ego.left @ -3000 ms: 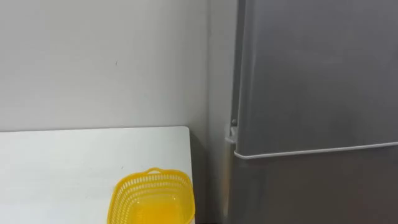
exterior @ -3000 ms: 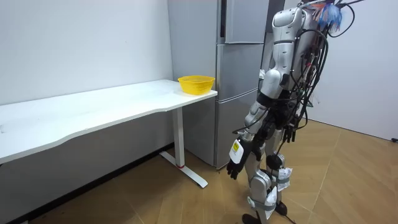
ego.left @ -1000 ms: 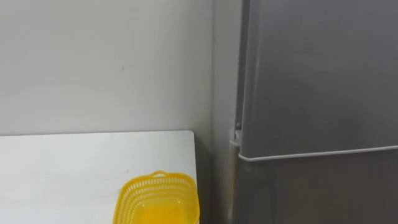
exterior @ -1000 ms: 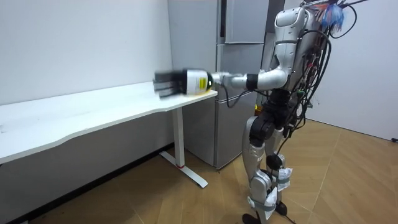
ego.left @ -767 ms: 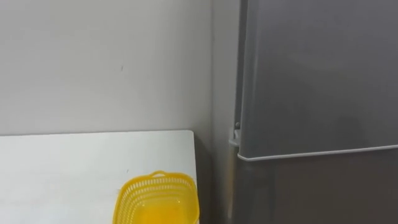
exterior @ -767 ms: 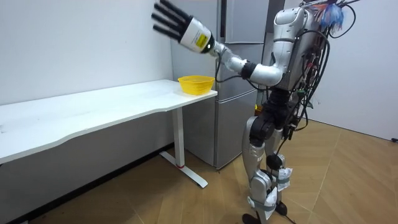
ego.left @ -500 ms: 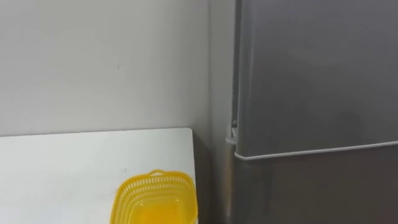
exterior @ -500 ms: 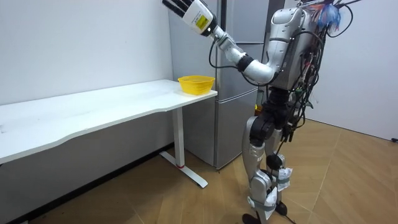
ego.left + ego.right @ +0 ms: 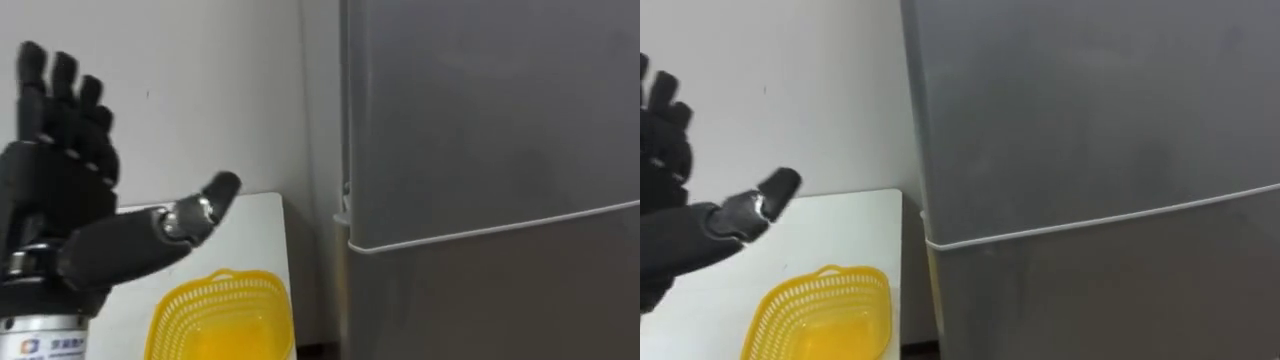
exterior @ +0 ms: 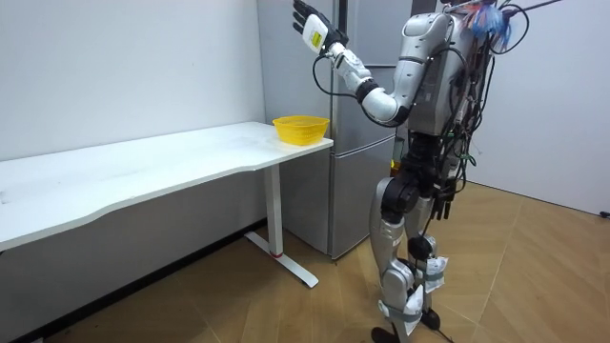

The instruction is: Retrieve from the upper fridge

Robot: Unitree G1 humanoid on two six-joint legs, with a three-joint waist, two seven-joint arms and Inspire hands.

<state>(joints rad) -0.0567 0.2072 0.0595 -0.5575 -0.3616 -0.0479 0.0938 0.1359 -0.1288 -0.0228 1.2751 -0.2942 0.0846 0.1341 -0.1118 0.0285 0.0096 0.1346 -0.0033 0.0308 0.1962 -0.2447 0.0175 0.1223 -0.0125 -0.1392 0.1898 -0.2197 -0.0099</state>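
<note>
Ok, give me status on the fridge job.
Left robot hand raised, open, empty. Right robot hand down at its side. Upper fridge door shut, untouched. Yellow basket on table, clear of the door.

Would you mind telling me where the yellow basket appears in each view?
Left eye view: the yellow basket sits at the bottom edge, left of centre.
Right eye view: the basket sits at the bottom edge, further left.
Room view: the basket stands above centre, on the white table's end.
Shared landmark: the grey fridge, just right of the table's end.
</note>
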